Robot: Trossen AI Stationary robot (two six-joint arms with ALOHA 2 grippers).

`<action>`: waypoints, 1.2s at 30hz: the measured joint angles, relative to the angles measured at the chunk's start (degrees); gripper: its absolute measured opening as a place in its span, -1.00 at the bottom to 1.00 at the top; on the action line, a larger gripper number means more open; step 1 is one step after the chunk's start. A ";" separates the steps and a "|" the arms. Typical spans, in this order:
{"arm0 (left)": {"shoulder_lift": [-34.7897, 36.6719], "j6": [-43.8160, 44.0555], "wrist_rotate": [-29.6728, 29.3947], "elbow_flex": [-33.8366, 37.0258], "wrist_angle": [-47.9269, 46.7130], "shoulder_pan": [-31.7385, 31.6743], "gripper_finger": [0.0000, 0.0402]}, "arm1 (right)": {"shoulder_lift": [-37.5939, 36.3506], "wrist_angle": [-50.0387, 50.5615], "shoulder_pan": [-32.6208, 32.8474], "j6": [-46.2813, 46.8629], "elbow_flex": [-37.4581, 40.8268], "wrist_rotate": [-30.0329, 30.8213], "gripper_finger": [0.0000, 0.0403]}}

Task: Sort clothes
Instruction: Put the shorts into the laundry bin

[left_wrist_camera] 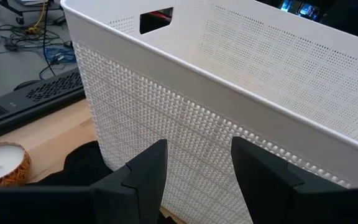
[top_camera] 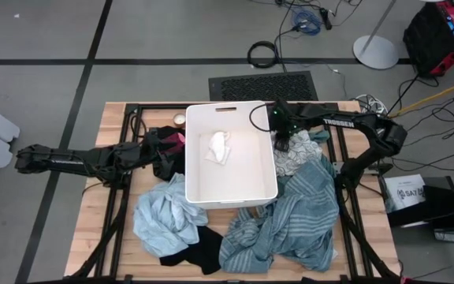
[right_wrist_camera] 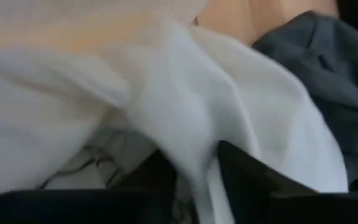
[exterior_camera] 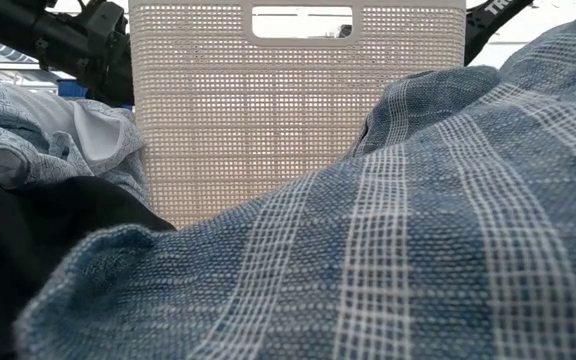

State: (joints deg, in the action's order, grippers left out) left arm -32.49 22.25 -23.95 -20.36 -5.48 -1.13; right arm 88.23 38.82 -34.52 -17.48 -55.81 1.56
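Note:
The white bin (top_camera: 268,177) stands mid-table with one white cloth (top_camera: 219,147) inside. My right gripper (top_camera: 281,144) points down just right of the bin, closing on a plain white cloth that lies on the white patterned garment (top_camera: 294,160). A dark grey garment (right_wrist_camera: 328,68) lies beside it. The large teal-grey striped cloth (top_camera: 290,221) spreads over the near right and leans against the bin. The light blue garment (top_camera: 164,217) and a black one (top_camera: 195,254) lie near left. My left gripper (left_wrist_camera: 197,180) stands open, facing the bin's left wall, over black and magenta clothes (top_camera: 168,144). My right gripper is closing its two fingers on a raised fold of the plain white cloth, coming from above and pointing steeply down. The rest of the cloth lies slack around the fingers; one layer or several, I cannot tell.
A candle in a jar (left_wrist_camera: 2,165) stands on the wooden table by the bin's far left corner. The bin's perforated left wall (left_wrist_camera: 185,124) rises close before my left gripper. Dark metal frame rails (top_camera: 345,229) run along the table.

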 joint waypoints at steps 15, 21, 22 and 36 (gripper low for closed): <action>0.00 0.12 0.05 0.00 0.02 0.00 -0.06 | -14.86 4.77 -0.33 2.36 0.00 2.63 -1.00; 0.00 -0.03 -0.02 0.00 0.02 -0.02 -0.06 | -26.30 4.53 -0.33 5.42 0.00 2.29 -1.00; 0.00 -0.03 -0.02 0.00 0.02 -0.02 -0.06 | -27.87 4.23 -0.33 5.86 0.00 1.36 -1.00; 0.00 -0.04 0.38 -0.02 0.51 -0.02 -0.06 | -44.53 -7.92 -0.26 11.47 0.00 -9.86 -1.00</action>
State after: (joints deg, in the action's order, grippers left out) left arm -32.49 22.21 -23.56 -20.38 -4.97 -1.15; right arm 43.70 30.89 -34.79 -6.01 -55.81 -8.30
